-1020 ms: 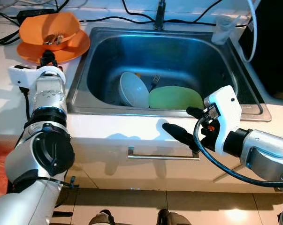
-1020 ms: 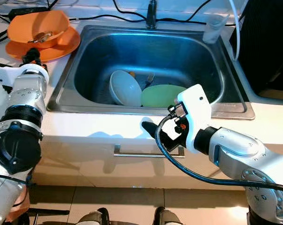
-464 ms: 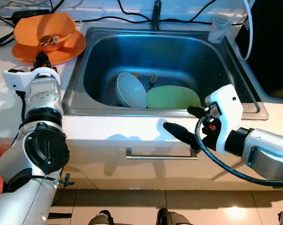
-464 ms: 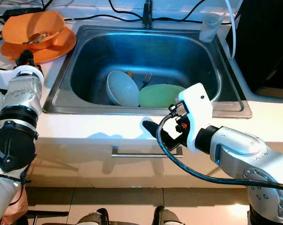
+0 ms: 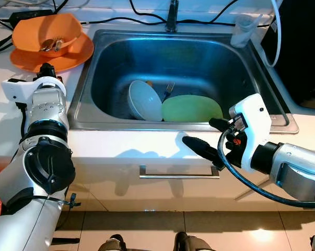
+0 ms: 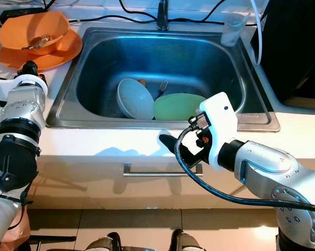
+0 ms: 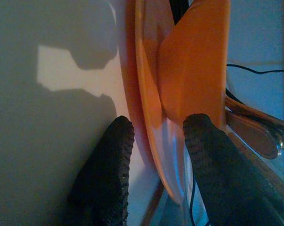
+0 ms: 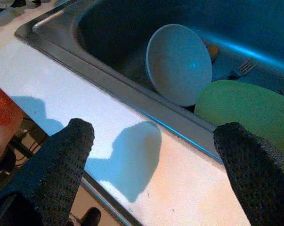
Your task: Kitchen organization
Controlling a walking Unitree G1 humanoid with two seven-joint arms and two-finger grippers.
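An orange bowl (image 5: 47, 29) with spoons (image 5: 50, 44) in it sits on an orange plate (image 5: 73, 55) on the counter, left of the sink (image 5: 113, 47). My left gripper (image 5: 45, 68) is at the plate's near rim. In the left wrist view its fingers (image 7: 109, 174) are open, one on each side of the plate rim (image 7: 151, 141). In the sink lie a white bowl (image 5: 144, 100) on its side, a green plate (image 5: 191, 109) and a fork (image 5: 168, 89). My right gripper (image 5: 201, 137) hovers open over the counter's front edge, just before the green plate.
A faucet (image 5: 172, 15) stands behind the sink, and a clear cup (image 5: 242, 30) at its back right corner. Black cables run along the back wall. A dark appliance (image 5: 303, 47) stands at the right. A drawer handle (image 5: 178, 175) is below the counter edge.
The whole view has shifted slightly, so the camera moved. Both arms keep nearly the same places relative to the orange plate and the sink.
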